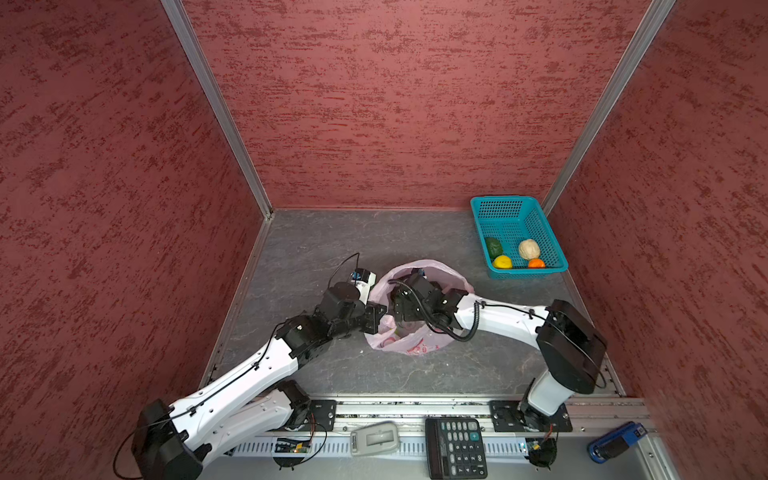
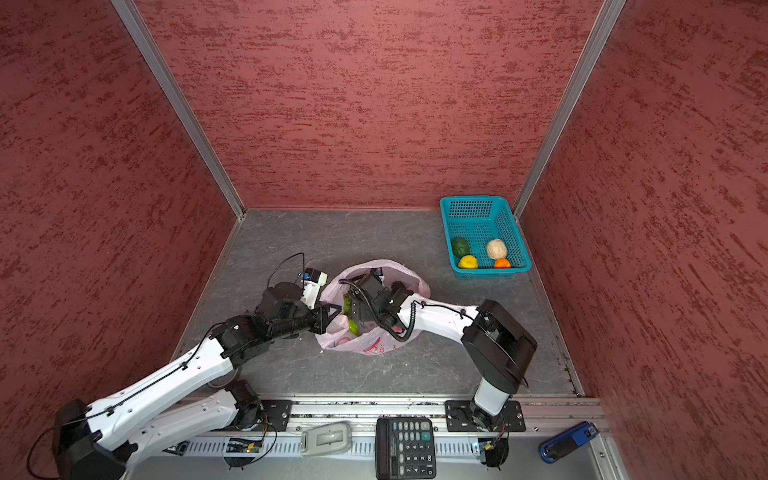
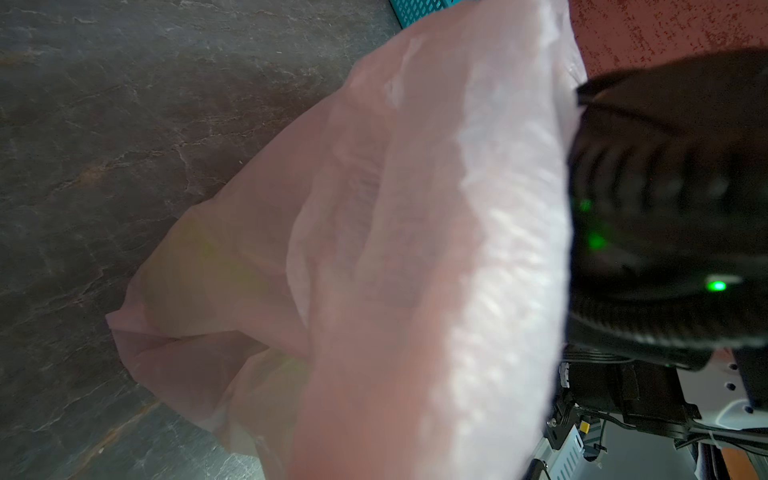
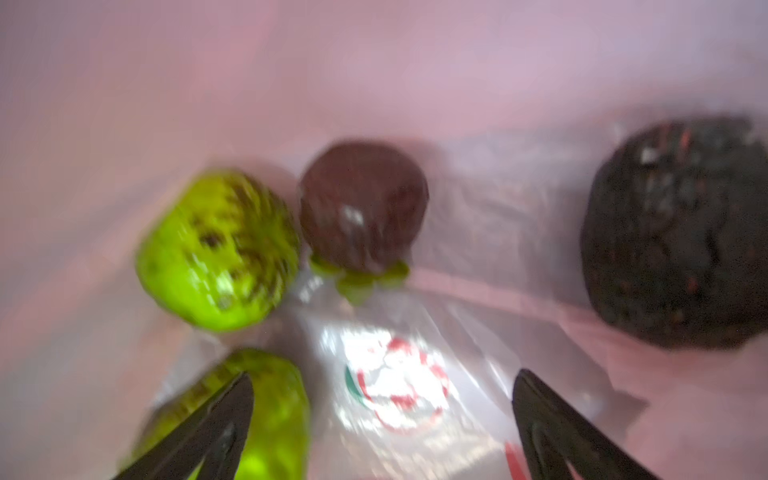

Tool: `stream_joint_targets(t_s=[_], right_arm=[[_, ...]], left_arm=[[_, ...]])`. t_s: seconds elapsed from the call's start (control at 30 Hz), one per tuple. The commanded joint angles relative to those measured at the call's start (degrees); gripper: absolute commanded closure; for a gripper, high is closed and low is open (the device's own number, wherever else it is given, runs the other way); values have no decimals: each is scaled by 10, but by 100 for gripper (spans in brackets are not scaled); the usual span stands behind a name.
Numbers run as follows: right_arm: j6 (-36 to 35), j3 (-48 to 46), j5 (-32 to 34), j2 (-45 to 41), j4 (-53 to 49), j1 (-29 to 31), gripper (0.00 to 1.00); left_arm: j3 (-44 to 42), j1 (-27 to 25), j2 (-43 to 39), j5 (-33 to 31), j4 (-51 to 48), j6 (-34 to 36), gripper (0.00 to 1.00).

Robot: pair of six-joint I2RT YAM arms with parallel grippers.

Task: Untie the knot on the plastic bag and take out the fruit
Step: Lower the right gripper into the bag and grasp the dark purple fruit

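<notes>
the room is a closed booth. three walls [image 1: 374, 104] of rough red-brown textured panel meet at bare aluminium corner posts [image 1: 217, 108], which slant in from the upper edge of the frame to the back corners of the desk. the desk [image 1: 332, 237] is a matt dark grey slab, veined like slate, filling the lower middle of both top views. along its front edge, low in the frame, a metal rail [image 1: 415, 409] carries both arm bases. below the rail lie a black calculator [image 1: 457, 449], a grey handheld device [image 1: 374, 438] and a blue object [image 1: 615, 446].

the plastic bag [image 1: 415, 347] sits near the centre of the desk, pale pink, its mouth open upward. the left gripper [image 2: 337, 311] is pinched closed on the bag's left rim. in the left wrist view the pink film fills most of the picture, with the veined desk beside it.

the right gripper [image 4: 384, 374] is down inside the bag. its jaws stand wide apart, with only the bag's floor and a red printed mark [image 4: 399, 382] between them. that view is blurred, but fruit shows in the bag:
- a bumpy bright green piece [image 4: 216, 249], just beside a dark brown round piece [image 4: 363, 205]
- a second green piece [image 4: 274, 415], partly behind one finger
- a black bumpy piece [image 4: 677, 232], well apart from the rest

a teal basket [image 1: 505, 198] stands at the desk's back right corner, right of centre in the frame. it holds a dark green piece [image 1: 493, 247], a cream-white piece [image 1: 529, 248], a yellow piece [image 1: 502, 262] and an orange piece [image 1: 536, 262].
</notes>
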Motion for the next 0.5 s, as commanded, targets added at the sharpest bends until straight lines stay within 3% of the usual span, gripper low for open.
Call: stream_joint_targets(t_s=[0.0, 0.1, 0.27, 0.47], right_arm=[[39, 25, 21, 20, 35, -11, 2], [66, 11, -9, 35, 79, -25, 1], [97, -9, 0, 39, 135, -29, 1], [60, 38, 6, 72, 112, -28, 1]], left_arm=[[-5, 2, 1, 5, 1, -3, 100], [-2, 2, 7, 4, 7, -3, 100], [-2, 1, 13, 6, 11, -3, 100], [-2, 1, 17, 10, 12, -2, 100]])
